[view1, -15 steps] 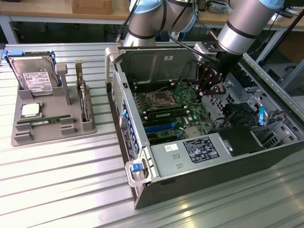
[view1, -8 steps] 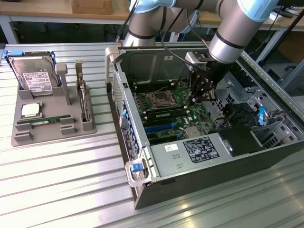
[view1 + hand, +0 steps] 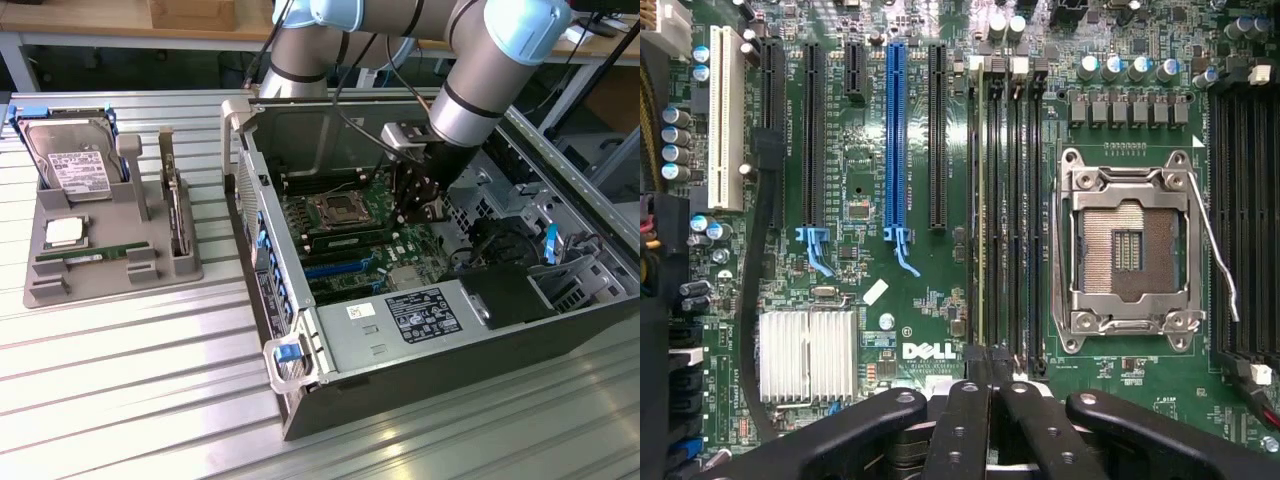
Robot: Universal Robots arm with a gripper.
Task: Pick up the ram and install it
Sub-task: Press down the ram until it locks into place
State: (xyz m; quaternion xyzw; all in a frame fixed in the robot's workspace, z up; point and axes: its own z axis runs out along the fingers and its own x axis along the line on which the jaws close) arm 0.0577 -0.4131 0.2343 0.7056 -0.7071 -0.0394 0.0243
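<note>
With its fingers drawn close together, the gripper (image 3: 980, 400) hangs inside the case (image 3: 300, 330) over the memory slots (image 3: 1005, 200), and what looks like the ram (image 3: 981, 200) stands on edge there, beside the empty socket (image 3: 1127, 250). On the stand (image 3: 110, 270), another stick (image 3: 82, 256) lies flat.

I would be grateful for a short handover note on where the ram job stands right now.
Pincer: inside the computer case, above the memory slots beside the empty CPU socket; it is shut or nearly so, but its grip cannot be judged.
Ram: one green stick lies flat on the grey tray, at the exterior view's left.
Done: a pale green edge runs along one memory slot, possibly a stick there; seating cannot be confirmed.
Left: check that slot; the tray stick is not picked up.
</note>
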